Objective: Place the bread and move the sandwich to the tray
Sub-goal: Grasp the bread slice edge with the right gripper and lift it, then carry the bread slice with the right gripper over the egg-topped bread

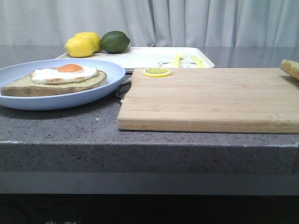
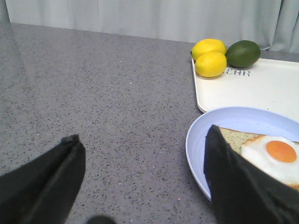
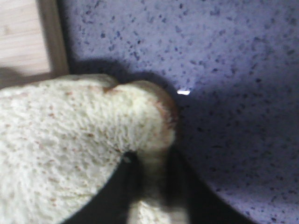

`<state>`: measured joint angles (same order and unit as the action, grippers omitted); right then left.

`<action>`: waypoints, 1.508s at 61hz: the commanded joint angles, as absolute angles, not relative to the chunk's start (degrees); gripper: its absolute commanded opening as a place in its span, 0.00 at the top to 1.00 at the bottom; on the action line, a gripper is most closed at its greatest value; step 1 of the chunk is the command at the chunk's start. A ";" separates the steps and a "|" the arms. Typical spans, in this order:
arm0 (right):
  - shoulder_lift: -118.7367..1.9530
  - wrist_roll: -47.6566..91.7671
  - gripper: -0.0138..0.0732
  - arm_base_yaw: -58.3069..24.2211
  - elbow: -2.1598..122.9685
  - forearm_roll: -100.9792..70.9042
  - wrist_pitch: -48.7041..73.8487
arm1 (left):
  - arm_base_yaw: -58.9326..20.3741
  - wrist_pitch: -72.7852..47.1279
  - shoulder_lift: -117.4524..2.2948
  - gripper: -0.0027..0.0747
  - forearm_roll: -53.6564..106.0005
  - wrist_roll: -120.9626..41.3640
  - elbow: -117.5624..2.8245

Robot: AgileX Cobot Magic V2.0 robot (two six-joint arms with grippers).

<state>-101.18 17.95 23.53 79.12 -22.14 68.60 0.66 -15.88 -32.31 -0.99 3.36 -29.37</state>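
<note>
Pale bread (image 3: 70, 154) being pinched by the right gripper (image 3: 149, 186), peeking in at the front view's right edge over the wooden cutting board (image 1: 210, 100); left gripper (image 2: 140, 177) hanging wide beside the sandwich (image 1: 58, 79).

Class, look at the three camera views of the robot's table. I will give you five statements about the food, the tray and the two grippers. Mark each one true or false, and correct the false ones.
1. A fried egg lies on the bread slice on the blue plate. True.
2. The two lemons and the lime sit on the wooden cutting board. False: they sit at the far left end of the white tray.
3. The left gripper has its jaws open and holds nothing. True.
4. The right gripper is empty. False: its jaws are closed on the bread.
5. A lemon slice lies on the board's far left corner. True.
</note>
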 commanded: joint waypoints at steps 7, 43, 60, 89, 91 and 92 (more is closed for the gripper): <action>-97.81 18.49 0.93 23.29 80.41 -24.96 72.41 | 0.45 -11.20 -32.64 0.30 -0.97 3.84 -31.44; -84.99 18.09 0.93 22.82 86.06 -43.48 76.48 | 0.45 -11.20 -32.64 0.30 -0.97 3.84 -31.44; -84.93 21.36 0.93 11.67 82.49 -58.64 72.81 | 0.45 -11.20 -32.64 0.30 -0.97 3.84 -31.44; -92.20 21.41 0.93 -23.09 78.71 -71.54 46.25 | 0.45 -11.20 -32.64 0.30 -0.97 3.84 -31.44; -93.15 21.41 0.93 -24.11 78.71 -74.05 44.41 | 0.45 -11.20 -32.64 0.30 -0.97 3.84 -31.44; -93.54 21.41 0.93 -24.45 78.71 -75.06 43.73 | 0.45 -11.20 -32.64 0.30 -0.97 3.84 -31.44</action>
